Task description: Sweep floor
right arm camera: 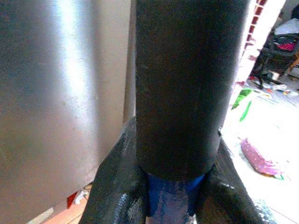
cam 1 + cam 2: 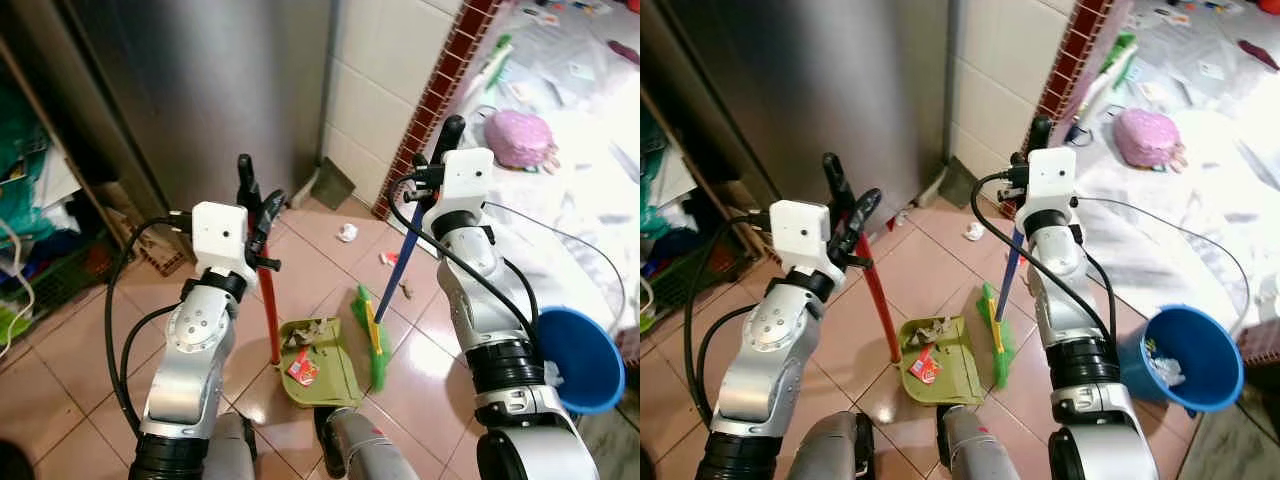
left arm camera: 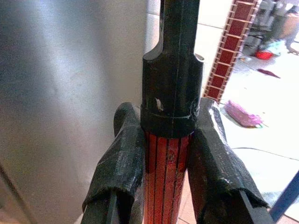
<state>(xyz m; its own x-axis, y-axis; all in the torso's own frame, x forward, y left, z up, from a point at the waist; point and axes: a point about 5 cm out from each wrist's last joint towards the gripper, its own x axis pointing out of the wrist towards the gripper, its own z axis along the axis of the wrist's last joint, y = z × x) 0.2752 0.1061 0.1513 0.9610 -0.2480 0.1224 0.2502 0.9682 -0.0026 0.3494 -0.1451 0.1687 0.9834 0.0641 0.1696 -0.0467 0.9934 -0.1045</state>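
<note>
Litter (image 2: 303, 368) already in your dustpan (image 2: 322, 365) could spill if the left gripper (image 2: 258, 215), clenched on its red handle (image 2: 270, 310), tilts; right gripper (image 2: 432, 170) clamps the broom (image 2: 372, 335) stick.

Glossy pink floor tiles (image 2: 310, 255), brushed metal fridge (image 2: 200, 90), green plastic dustpan (image 2: 335, 375)
</note>
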